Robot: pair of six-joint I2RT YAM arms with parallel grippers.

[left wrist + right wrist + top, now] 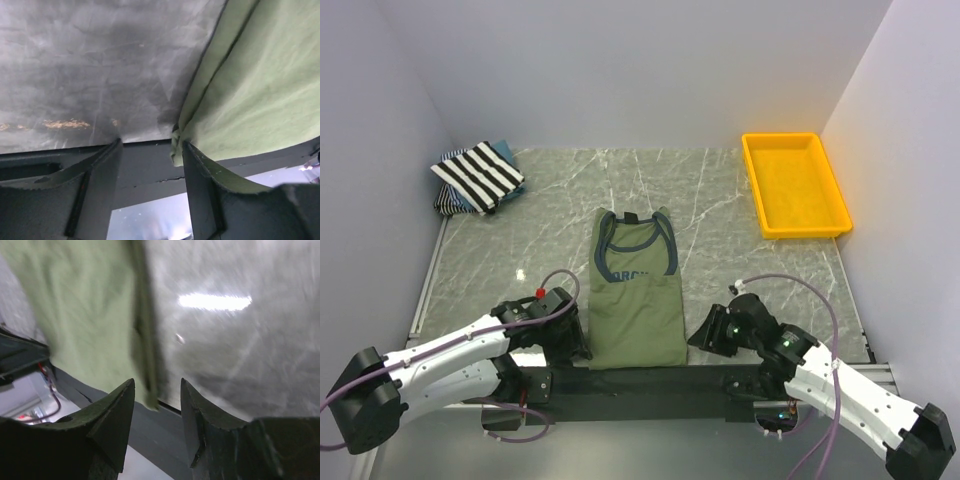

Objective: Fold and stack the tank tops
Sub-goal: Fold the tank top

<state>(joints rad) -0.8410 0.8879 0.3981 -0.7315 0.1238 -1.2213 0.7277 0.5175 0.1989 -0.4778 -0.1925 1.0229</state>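
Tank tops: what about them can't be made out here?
1. Green top: chest print too small to read in the top view.
2. Blue top: mostly covered by the striped top, top view.
3. Right wrist view: blurred, so whether the right hand touches the green hem is unclear.

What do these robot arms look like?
The left arm and right arm have white shells, black joints and a purplish cable each. The right shows green lights, the left a red cap. Left gripper and right gripper have dark wedge-shaped fingers.
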